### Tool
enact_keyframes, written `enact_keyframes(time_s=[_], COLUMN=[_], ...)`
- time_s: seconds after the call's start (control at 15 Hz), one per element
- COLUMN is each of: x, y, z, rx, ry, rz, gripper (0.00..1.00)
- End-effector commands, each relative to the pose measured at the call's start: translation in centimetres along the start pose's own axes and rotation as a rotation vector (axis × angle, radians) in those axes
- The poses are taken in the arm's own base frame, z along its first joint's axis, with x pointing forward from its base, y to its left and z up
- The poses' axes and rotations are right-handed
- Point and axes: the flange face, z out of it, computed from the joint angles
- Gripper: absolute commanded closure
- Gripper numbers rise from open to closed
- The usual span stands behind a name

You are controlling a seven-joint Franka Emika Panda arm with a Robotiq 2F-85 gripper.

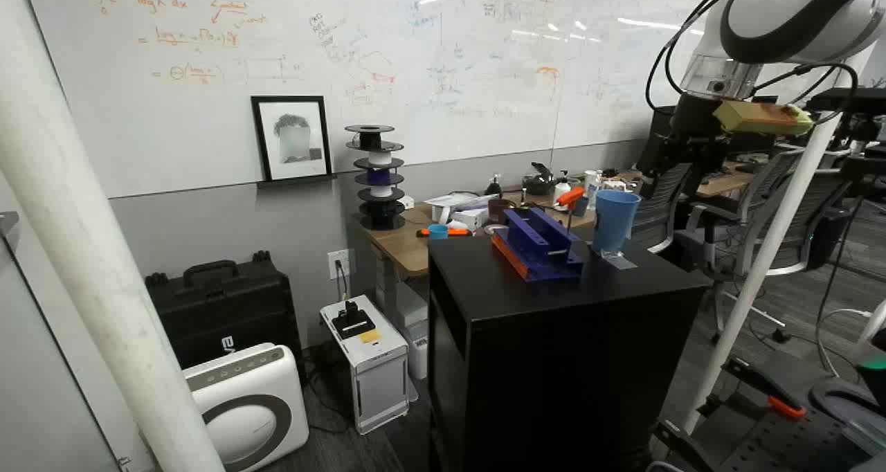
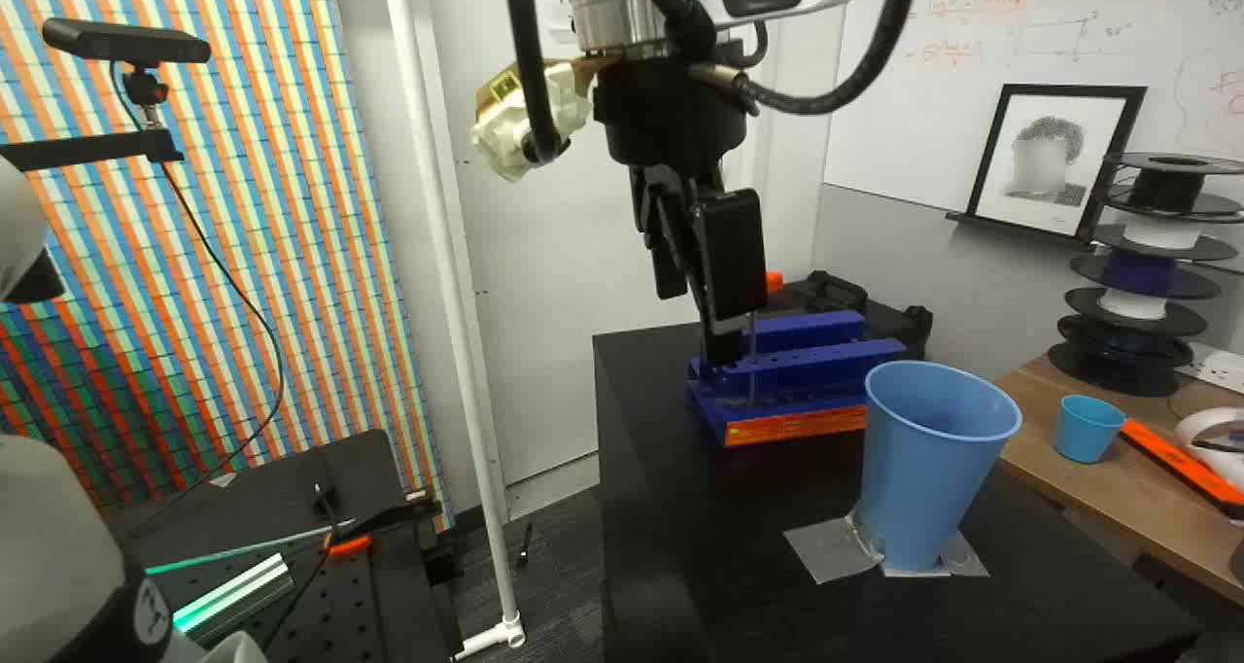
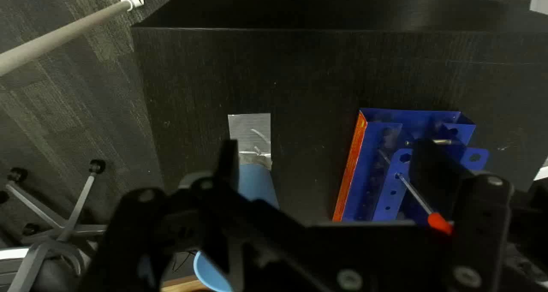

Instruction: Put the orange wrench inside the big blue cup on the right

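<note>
The orange wrench, an orange-handled tool (image 1: 571, 196) with a thin metal shaft, stands upright in a hole of the dark blue holder (image 1: 536, 243). In an exterior view its handle (image 2: 774, 282) is mostly hidden behind a finger. In the wrist view its handle (image 3: 437, 222) is beside the right-hand finger. The big blue cup (image 1: 615, 221) stands taped down beside the holder; it also shows in an exterior view (image 2: 928, 473) and, partly covered by the left-hand finger, in the wrist view (image 3: 257, 183). My gripper (image 3: 327, 161) is open and empty, above the cabinet top (image 2: 680, 546).
A wooden desk (image 1: 408, 252) with a small blue cup (image 2: 1087, 430) and several items stands behind the cabinet. A stack of spools (image 1: 377, 174) rises at the desk's end. A white pole (image 1: 768, 250) and office chairs (image 1: 796, 216) are near the cabinet.
</note>
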Motion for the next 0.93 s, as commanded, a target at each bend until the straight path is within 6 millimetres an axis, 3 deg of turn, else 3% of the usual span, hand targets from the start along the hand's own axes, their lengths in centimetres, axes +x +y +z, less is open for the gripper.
enact_keyframes(time_s=[0.0, 0.47, 0.87], x=[0.1, 0.1, 5.4], y=[0.0, 0.0, -4.4], z=[-0.1, -0.3, -2.6], rx=[0.000, 0.001, 0.069], ry=[0.002, 0.006, 0.216], rz=[0.000, 0.000, 0.282], gripper=[0.00, 0.00, 0.00])
